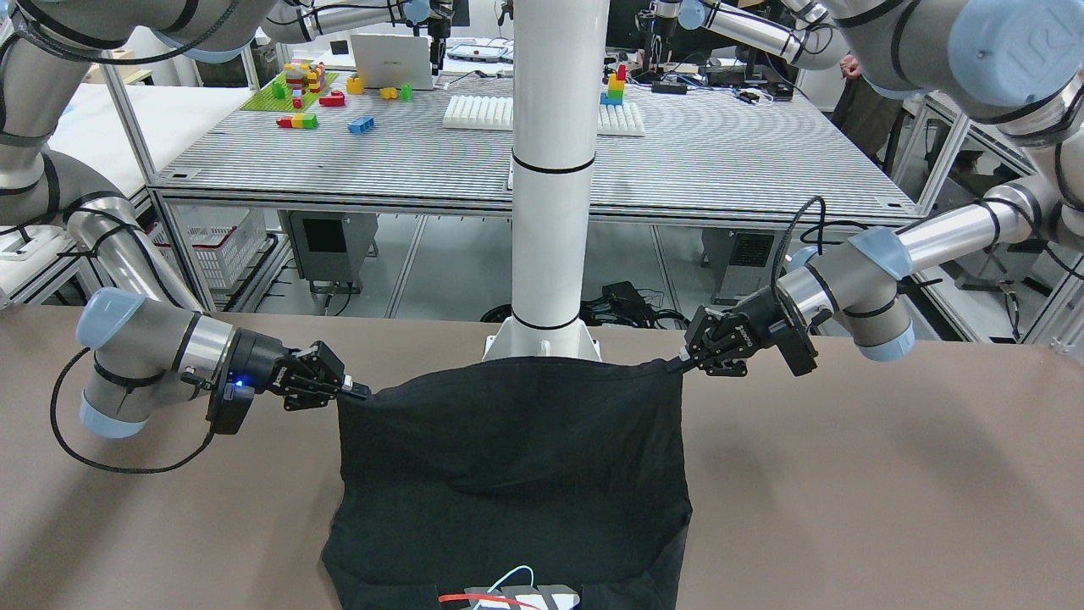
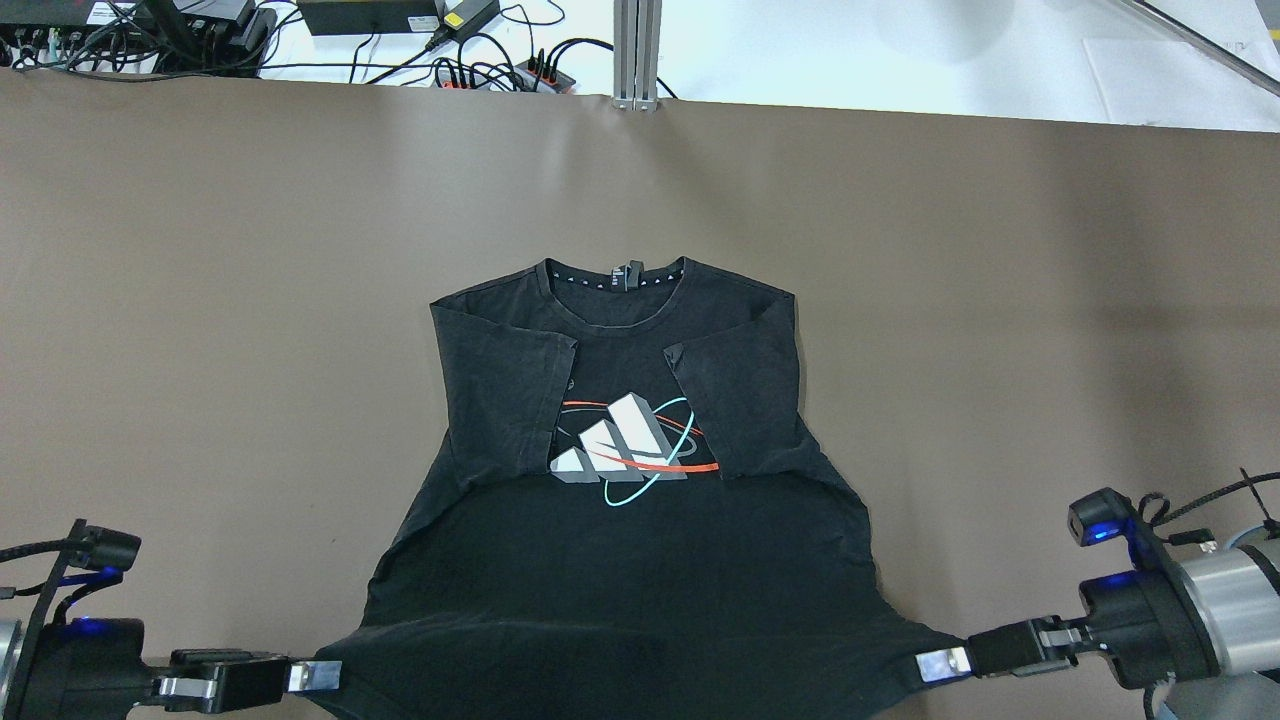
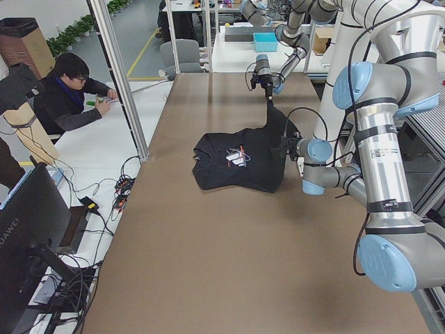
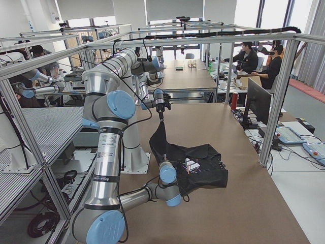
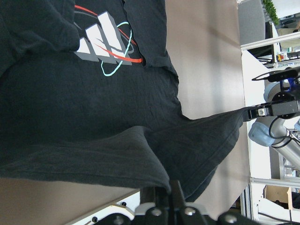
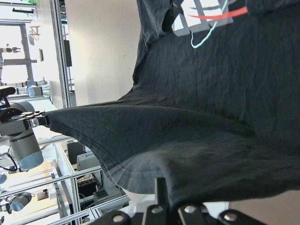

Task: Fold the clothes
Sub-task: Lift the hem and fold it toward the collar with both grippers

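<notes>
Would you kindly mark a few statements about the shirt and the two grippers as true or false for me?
1. The left gripper and right gripper are each shut on a bottom corner of the black T-shirt. True.
2. The sleeves lie spread out to the sides. False: both are folded inward over the chest.
3. The collar rests on the table, at the end away from the robot. True.
4. The shirt is plain. False: it bears a logo with red and cyan lines.
5. The hem lies flat on the table. False: it is raised, stretched between the grippers.
</notes>
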